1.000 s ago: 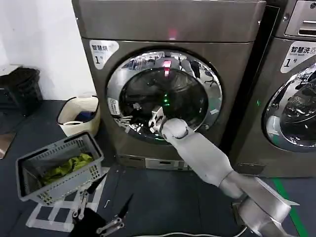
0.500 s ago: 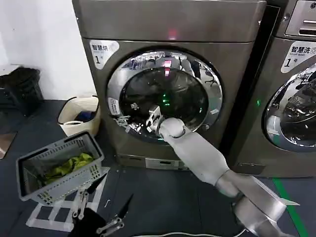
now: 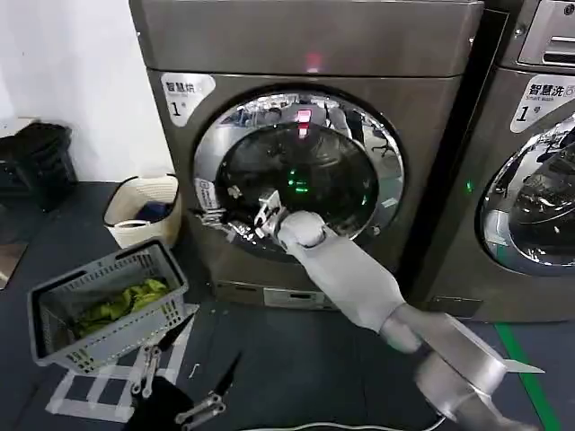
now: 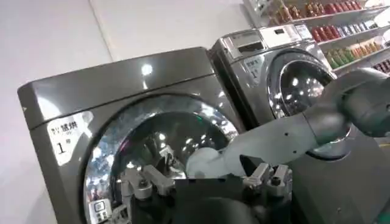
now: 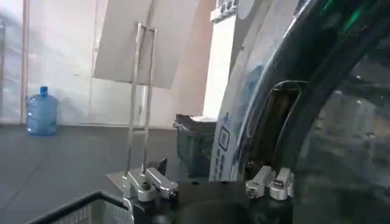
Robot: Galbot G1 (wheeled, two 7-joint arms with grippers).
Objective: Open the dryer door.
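The dryer fills the middle of the head view, its round glass door lying flat against the front. My right gripper is at the door's lower left rim, beside the latch, fingers apart. In the right wrist view the right gripper is open, with the door's edge and a dark handle recess just ahead of it. My left gripper is held up in the air. In the left wrist view the left gripper is open and empty, facing the door.
A grey basket holding green cloth sits on the floor at the left. A cream bin stands against the dryer's left side, a black crate farther left. A second machine stands to the right.
My right gripper has slid a little farther left at the door's lower left rim. The left arm has stayed in place.
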